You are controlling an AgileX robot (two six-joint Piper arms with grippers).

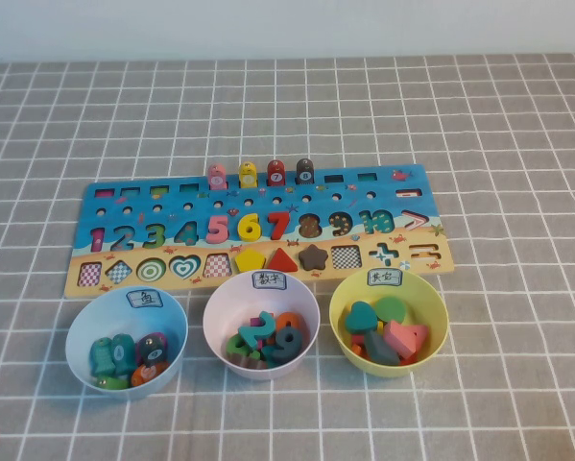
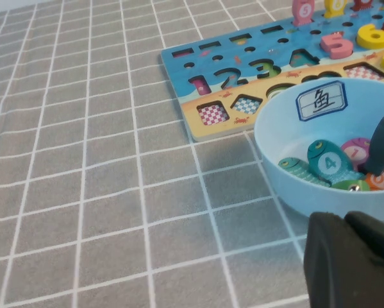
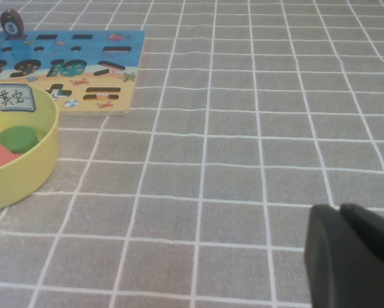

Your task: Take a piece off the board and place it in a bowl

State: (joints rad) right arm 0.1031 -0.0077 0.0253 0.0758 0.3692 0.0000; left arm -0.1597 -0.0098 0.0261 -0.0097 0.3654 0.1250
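The pink fish piece (image 1: pixel 217 176) stands upright in the far row of the blue and tan board (image 1: pixel 114 204), left of the yellow, red and dark ones. It also shows in the left wrist view (image 2: pixel 302 9). The pale blue bowl (image 1: pixel 79 331) sits in front of the board's left end and holds several fish pieces; its rim (image 2: pixel 268 147) carries a white label. My left gripper (image 2: pixel 345 221) is shut and empty, low beside the blue bowl's near side. My right gripper (image 3: pixel 339 212) is shut and empty over bare cloth, right of the yellow bowl (image 3: pixel 34 157).
A pinkish-white bowl (image 1: pixel 215 307) of number pieces and a yellow bowl (image 1: pixel 343 305) of shape pieces stand in front of the board. Numbers 5 to 8 and several shapes sit in the board. A grey checked cloth covers the table.
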